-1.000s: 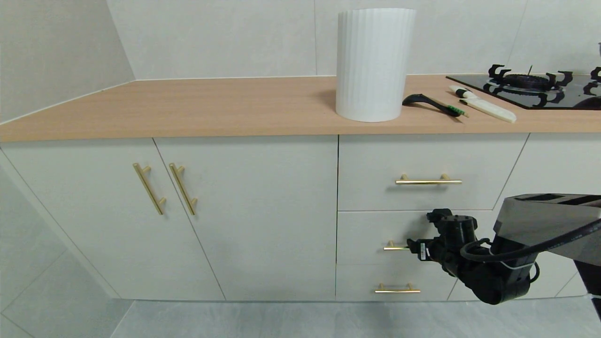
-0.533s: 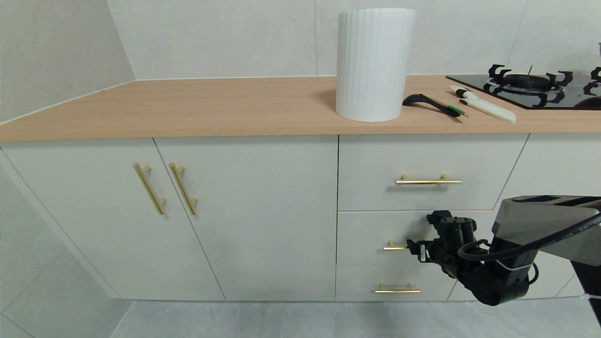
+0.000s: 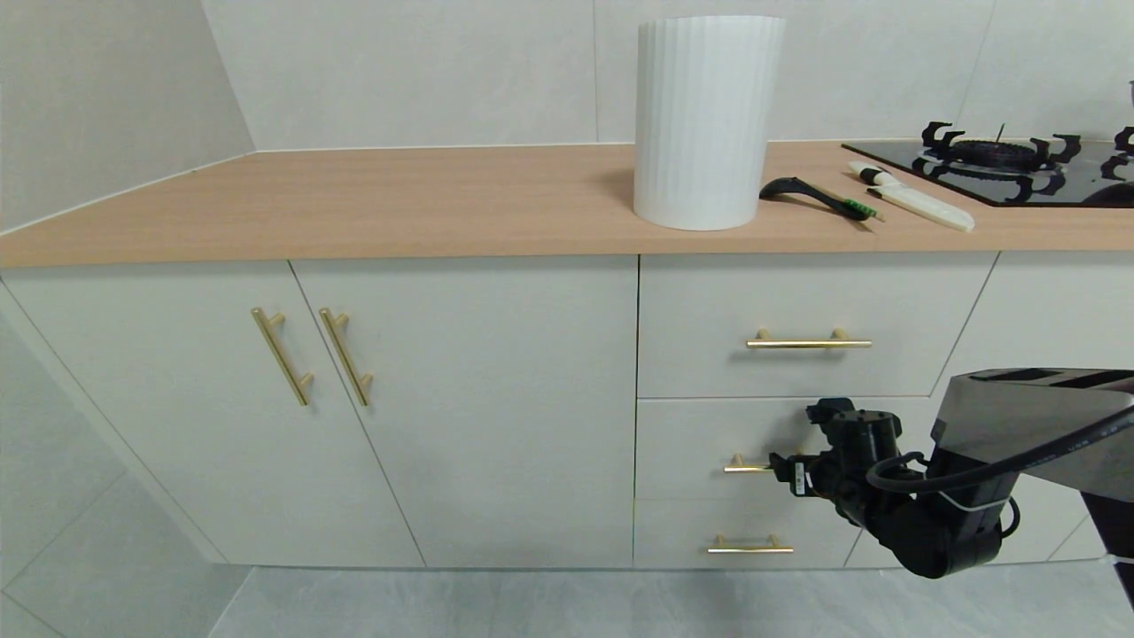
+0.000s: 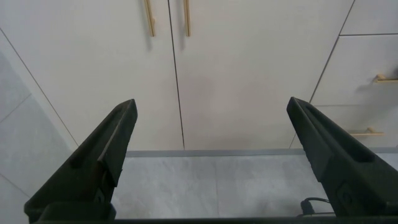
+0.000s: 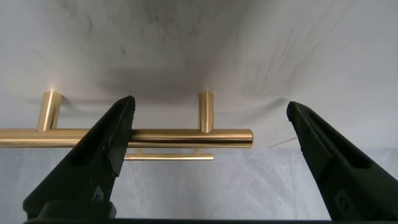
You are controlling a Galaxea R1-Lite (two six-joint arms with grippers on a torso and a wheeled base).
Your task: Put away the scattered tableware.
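On the wooden counter (image 3: 354, 199) lie a black spoon (image 3: 802, 190) and a white-bladed knife (image 3: 921, 206), just right of a tall white ribbed container (image 3: 704, 124). My right gripper (image 3: 778, 463) is low in front of the drawers, at the right end of the middle drawer's gold handle (image 3: 742, 466). In the right wrist view that handle (image 5: 155, 137) runs across between the spread fingers of the open right gripper (image 5: 209, 107), which touch nothing. My left gripper (image 4: 211, 102) is open and empty, facing the cabinet doors (image 4: 249, 68) above the floor.
A black gas hob (image 3: 1001, 168) fills the counter's right end. Three stacked drawers sit under the container, with a top handle (image 3: 808, 342) and a bottom handle (image 3: 749, 548). Two cabinet doors with gold handles (image 3: 310, 354) are on the left. Grey tiled floor (image 3: 443, 602) lies below.
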